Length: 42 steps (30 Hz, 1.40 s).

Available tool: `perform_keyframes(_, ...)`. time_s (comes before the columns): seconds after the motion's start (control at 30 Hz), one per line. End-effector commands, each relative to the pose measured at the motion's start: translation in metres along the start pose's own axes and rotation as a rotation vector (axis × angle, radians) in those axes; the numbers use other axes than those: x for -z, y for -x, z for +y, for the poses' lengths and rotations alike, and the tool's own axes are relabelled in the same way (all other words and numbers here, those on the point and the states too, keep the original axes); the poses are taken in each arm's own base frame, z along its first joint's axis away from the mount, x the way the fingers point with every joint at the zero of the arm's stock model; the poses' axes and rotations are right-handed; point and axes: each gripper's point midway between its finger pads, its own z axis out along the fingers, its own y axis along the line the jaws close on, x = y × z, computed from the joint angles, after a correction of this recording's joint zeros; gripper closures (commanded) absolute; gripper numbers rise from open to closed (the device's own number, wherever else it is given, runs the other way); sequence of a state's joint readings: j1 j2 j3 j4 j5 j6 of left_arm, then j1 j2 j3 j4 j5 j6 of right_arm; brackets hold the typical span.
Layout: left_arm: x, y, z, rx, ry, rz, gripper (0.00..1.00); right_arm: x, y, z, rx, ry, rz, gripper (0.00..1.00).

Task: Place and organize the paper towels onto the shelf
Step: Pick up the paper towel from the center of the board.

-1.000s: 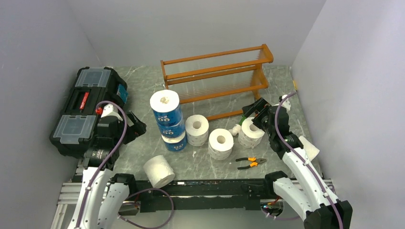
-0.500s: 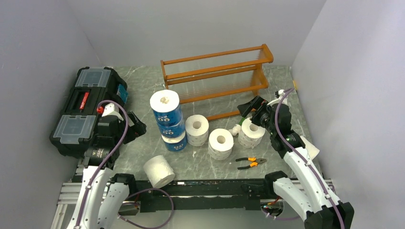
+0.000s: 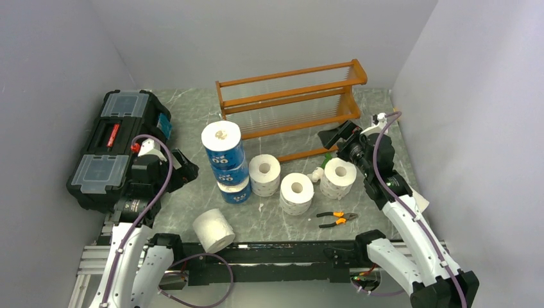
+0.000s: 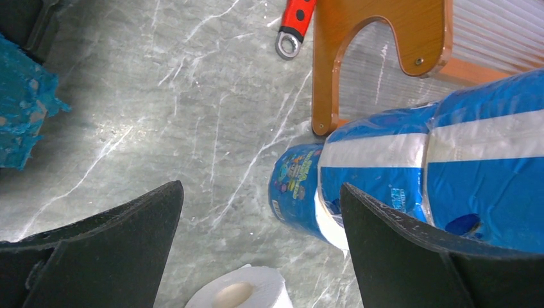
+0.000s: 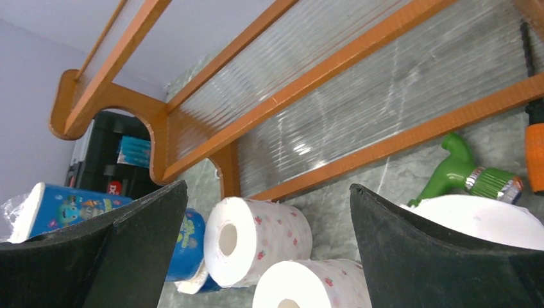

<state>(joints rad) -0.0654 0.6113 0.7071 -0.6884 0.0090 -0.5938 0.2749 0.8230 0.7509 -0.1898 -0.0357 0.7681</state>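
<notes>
Fingers (image 5: 96, 256) of my right gripper (image 3: 339, 136) gape empty well clear of the rightmost white roll (image 3: 339, 174), which stands on the near side of the bare shelf (image 3: 289, 96), with my left gripper (image 3: 183, 170) spread too, so I judge this the first pick, and next I must lower, straddle and clamp.

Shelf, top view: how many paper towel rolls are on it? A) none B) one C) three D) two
A: the shelf has bare tiers, while the blue-wrapped stack and the white rolls all sit on the table in front of it.
</notes>
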Motion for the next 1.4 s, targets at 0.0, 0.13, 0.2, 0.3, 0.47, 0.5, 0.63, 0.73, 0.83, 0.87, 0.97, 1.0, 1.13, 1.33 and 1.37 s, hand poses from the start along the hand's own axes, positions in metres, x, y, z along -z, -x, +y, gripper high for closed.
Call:
perform_keyframes(0.0, 0.001, 0.009, -0.017, 0.015, -0.077, -0.029, 0.01, 0.004, 0.029, 0.041, -0.017, 0.133, -0.07, 0.0)
perform_keyframes(0.13, 0.002, 0.011, -0.009, 0.006, -0.036, -0.047, 0.01, 0.007, 0.033, 0.068, 0.022, 0.244, -0.042, 0.0)
perform_keyframes(0.2, 0.003, 0.012, -0.007, 0.003, -0.027, -0.049, 0.01, 0.008, 0.033, 0.08, 0.04, 0.292, -0.023, 0.0)
perform_keyframes(0.3, 0.005, 0.013, -0.008, 0.0, -0.027, -0.05, 0.01, 0.012, 0.031, 0.096, 0.066, 0.367, -0.001, 0.0)
perform_keyframes(0.47, 0.009, 0.014, -0.012, -0.018, -0.048, -0.047, 0.01, 0.017, 0.027, 0.12, 0.107, 0.473, 0.02, 0.0)
perform_keyframes(0.5, 0.01, 0.014, -0.014, -0.024, -0.06, -0.043, 0.01, 0.016, 0.026, 0.122, 0.102, 0.475, 0.025, 0.0)
perform_keyframes(0.63, 0.014, 0.017, -0.016, -0.024, -0.066, -0.05, 0.01, 0.006, 0.028, 0.115, 0.038, 0.428, 0.003, 0.0)
perform_keyframes(0.73, 0.018, 0.021, -0.017, -0.019, -0.059, -0.065, 0.01, -0.003, 0.035, 0.099, -0.034, 0.345, -0.054, 0.01)
perform_keyframes(0.83, 0.023, 0.025, -0.015, -0.013, -0.048, -0.083, 0.01, -0.004, 0.032, 0.102, -0.049, 0.38, -0.055, 0.02)
perform_keyframes(0.87, 0.024, 0.026, -0.016, -0.012, -0.05, -0.086, 0.01, -0.005, 0.027, 0.104, -0.044, 0.391, -0.037, 0.03)
perform_keyframes(0.97, 0.029, 0.031, -0.018, -0.022, -0.061, -0.105, 0.01, -0.009, 0.012, 0.108, 0.026, 0.394, 0.012, 0.04)
perform_keyframes(1.0, 0.032, 0.036, -0.021, -0.041, -0.069, -0.121, 0.01, -0.008, 0.007, 0.111, 0.073, 0.402, 0.019, 0.04)
perform_keyframes(1.13, 0.051, 0.069, -0.028, -0.063, -0.036, -0.197, 0.01, -0.005, -0.014, 0.116, 0.17, 0.402, 0.058, 0.04)
perform_keyframes(1.33, 0.07, 0.103, -0.041, -0.044, -0.054, -0.311, 0.01, -0.008, -0.033, 0.105, 0.189, 0.387, 0.106, 0.04)
perform_keyframes(1.37, 0.074, 0.109, -0.047, -0.049, -0.08, -0.333, 0.01, -0.009, -0.036, 0.102, 0.192, 0.381, 0.111, 0.04)
